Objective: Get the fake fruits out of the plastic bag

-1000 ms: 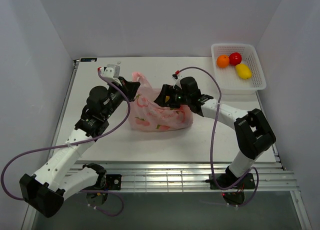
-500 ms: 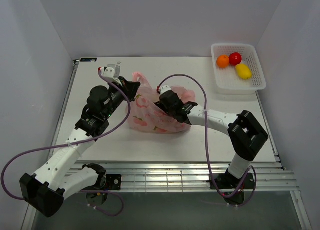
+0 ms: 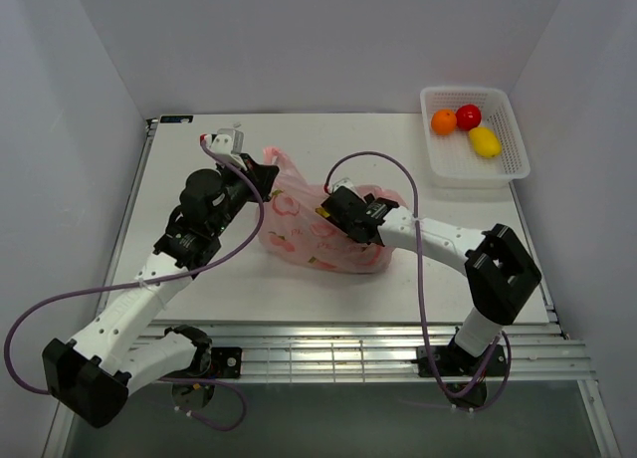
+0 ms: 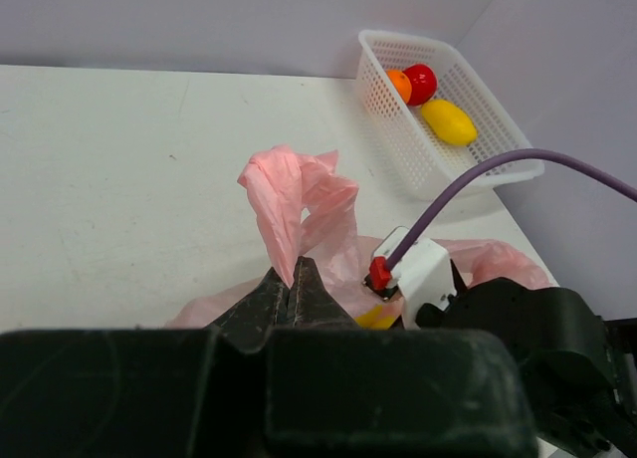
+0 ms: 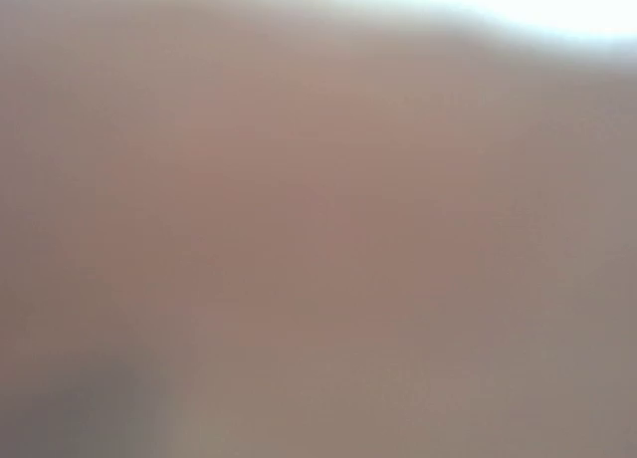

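The pink plastic bag lies mid-table, and my left gripper is shut on its twisted handle, holding it up. My right gripper is pushed into the bag's mouth with its jaws wide. The fingers are hidden by the film, and the right wrist view is only pink blur. A scrap of yellow shows under the right wrist, but I cannot tell what it is. Three fake fruits lie in the white basket: an orange one, a red one and a yellow one.
The basket stands at the table's back right corner against the wall. Purple cables loop over both arms, the right one arching above the bag. White walls close in on the left, back and right.
My right gripper's fingers have moved right and down, deeper into the bag. The bag has spread out to the right. The left gripper keeps its hold on the handle.
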You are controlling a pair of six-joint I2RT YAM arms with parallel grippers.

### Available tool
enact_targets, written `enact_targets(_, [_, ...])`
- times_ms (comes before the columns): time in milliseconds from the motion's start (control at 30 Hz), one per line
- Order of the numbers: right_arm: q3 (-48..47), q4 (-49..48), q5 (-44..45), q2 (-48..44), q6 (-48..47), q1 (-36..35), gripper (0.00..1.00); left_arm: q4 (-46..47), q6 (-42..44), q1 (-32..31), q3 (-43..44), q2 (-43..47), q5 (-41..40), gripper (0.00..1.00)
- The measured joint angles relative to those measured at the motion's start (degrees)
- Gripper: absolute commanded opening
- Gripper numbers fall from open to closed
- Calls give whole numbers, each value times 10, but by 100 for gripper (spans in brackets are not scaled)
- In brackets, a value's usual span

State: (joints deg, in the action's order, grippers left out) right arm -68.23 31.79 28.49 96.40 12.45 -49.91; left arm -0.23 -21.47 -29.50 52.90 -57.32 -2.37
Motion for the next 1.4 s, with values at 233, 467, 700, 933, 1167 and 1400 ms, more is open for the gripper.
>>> enact_targets(233, [5, 104, -28, -23, 16, 0, 90, -14, -3, 0, 0, -20, -2, 0])
enact_targets(467, [58, 106, -125, -34, 16, 0, 90, -25, -9, -2, 0, -32, 0, 0])
enact_targets(700, [62, 82, -104, -24, 31, 1, 90, -25, -11, -2, 0, -32, 1, 0])
enact_targets(933, [39, 110, 8, 15, 76, -1, 90, -26, -13, -2, 0, -29, 10, 0])
enact_targets(1167, [43, 162, 83, 39, 118, 0, 90, -28, -17, -4, 0, -29, 28, 0])
enact_targets(1400, [44, 196, 142, 74, 137, 0, 92, -32, -19, -9, 0, -29, 34, 0])
